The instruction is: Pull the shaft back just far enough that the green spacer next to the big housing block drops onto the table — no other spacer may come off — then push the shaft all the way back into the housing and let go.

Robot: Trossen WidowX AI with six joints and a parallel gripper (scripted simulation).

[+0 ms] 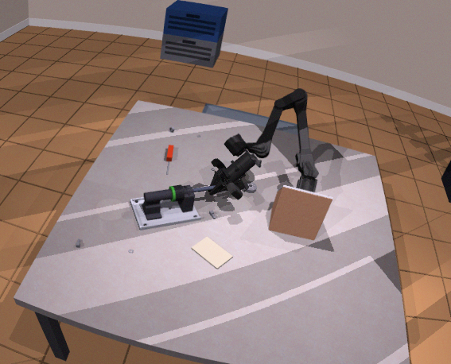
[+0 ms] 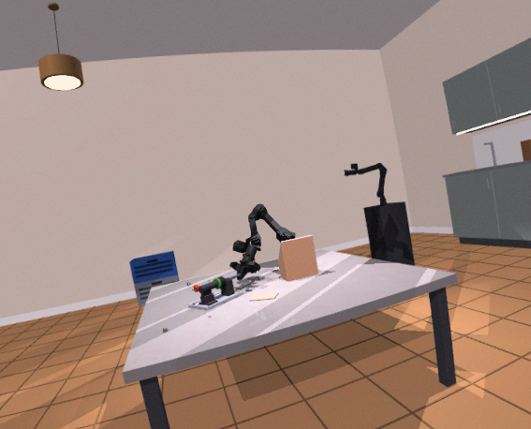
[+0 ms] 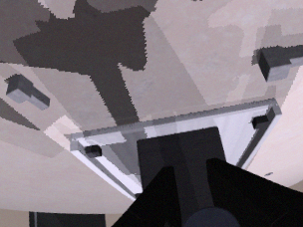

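Observation:
A black housing with a long barrel [image 1: 156, 195] [image 2: 207, 287] and a black support block [image 1: 187, 201] [image 2: 229, 285] stand on the white baseplate [image 1: 169, 220] [image 3: 244, 130]. The green spacer [image 1: 173, 193] [image 2: 218, 283] sits between them, in line with the barrel, not on the table. The grey shaft [image 1: 203, 188] sticks out of the block's arm side. My gripper [image 1: 213, 188] [image 2: 240, 277] [image 3: 190, 173] is shut on the shaft's outer part, a little away from the block. The shaft inside the housing and any other spacers are hidden.
A red-handled screwdriver [image 1: 170, 153] lies behind the housing. A small grey part [image 1: 212, 214] lies near the baseplate's arm-side edge, another [image 1: 78, 242] farther left. A cream card [image 1: 211, 253] [image 2: 264, 296] lies in front. A brown box [image 1: 301, 214] [image 2: 299, 258] stands near the arm base.

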